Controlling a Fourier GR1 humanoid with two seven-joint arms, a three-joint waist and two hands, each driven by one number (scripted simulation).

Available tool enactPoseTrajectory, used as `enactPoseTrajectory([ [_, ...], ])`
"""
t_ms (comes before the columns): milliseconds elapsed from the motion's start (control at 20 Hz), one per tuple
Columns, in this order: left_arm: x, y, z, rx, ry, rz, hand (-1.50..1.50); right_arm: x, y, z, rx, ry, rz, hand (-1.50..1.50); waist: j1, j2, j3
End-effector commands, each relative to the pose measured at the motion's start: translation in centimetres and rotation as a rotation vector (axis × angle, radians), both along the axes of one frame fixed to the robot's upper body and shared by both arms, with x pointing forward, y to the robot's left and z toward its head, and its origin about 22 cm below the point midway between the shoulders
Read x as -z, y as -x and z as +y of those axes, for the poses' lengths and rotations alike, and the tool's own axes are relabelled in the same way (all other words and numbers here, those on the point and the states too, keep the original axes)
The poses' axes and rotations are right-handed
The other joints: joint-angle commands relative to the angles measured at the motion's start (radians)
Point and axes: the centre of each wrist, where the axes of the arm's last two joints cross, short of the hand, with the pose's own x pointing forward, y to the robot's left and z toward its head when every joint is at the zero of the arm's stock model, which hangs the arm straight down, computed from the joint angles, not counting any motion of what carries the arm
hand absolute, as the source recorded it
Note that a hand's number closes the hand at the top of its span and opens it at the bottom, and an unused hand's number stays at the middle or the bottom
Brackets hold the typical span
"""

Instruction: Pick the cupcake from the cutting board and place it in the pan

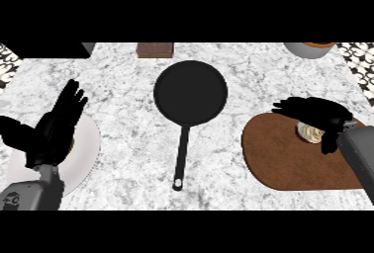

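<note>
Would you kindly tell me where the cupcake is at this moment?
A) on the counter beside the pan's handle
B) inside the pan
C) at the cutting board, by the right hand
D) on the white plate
C: the cupcake shows at the back middle part of the cutting board, with the right hand open over it, while the pan holds nothing.
</note>
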Motion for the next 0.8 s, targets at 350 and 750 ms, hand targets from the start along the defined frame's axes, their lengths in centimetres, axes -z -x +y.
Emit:
enactPoseTrajectory([
  [350, 0.4, -0.9, 0.2, 0.0, 0.009, -0.015, 0.0, 3.6, -0.5, -0.2, -0.097, -0.078, -0.015, 1.5, 0.003, 0.003, 0.0],
  [750, 0.0, -0.9, -0.2, -0.009, -0.018, -0.005, 0.0, 3.3, -0.2, -1.9, -0.083, -0.175, -0.023, 1.5, 0.0, 0.002, 0.0],
])
